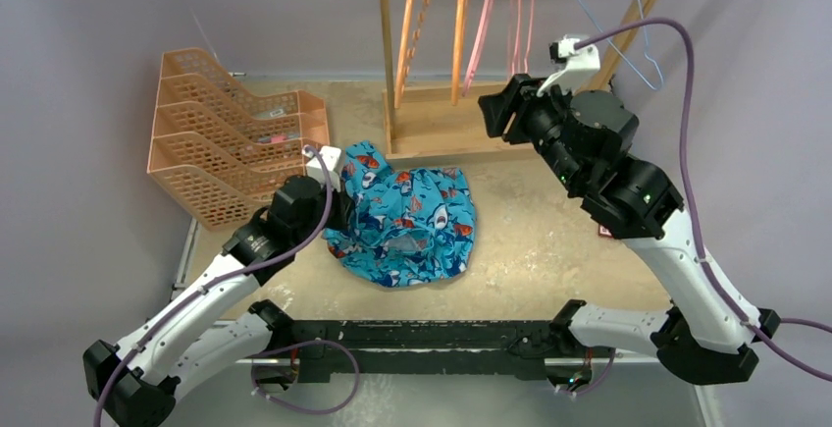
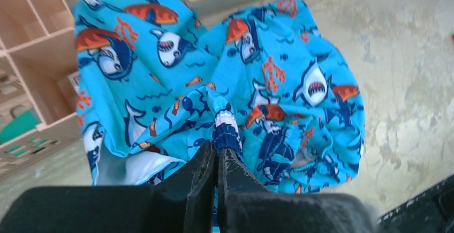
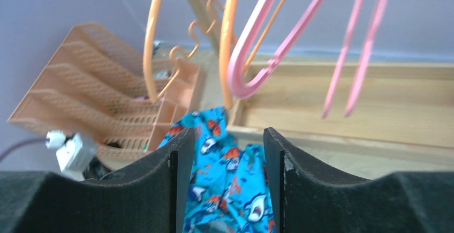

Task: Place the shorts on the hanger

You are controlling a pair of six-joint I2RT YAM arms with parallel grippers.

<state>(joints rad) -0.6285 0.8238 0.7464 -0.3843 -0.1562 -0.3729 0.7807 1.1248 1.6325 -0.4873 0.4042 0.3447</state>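
Our left gripper [image 2: 217, 152] has its jaws clamped on a fold of the shorts [image 1: 407, 216], which lie bunched on the surface [image 1: 549, 240] at mid-frame in the top view. Our right gripper [image 3: 227, 136] hangs raised at upper right, jaws apart and empty. The pink hanger [image 3: 234, 77] dangles just ahead and above them, its long axis steep. Orange hangers [image 3: 233, 2] crowd its left side and could snag our reach.
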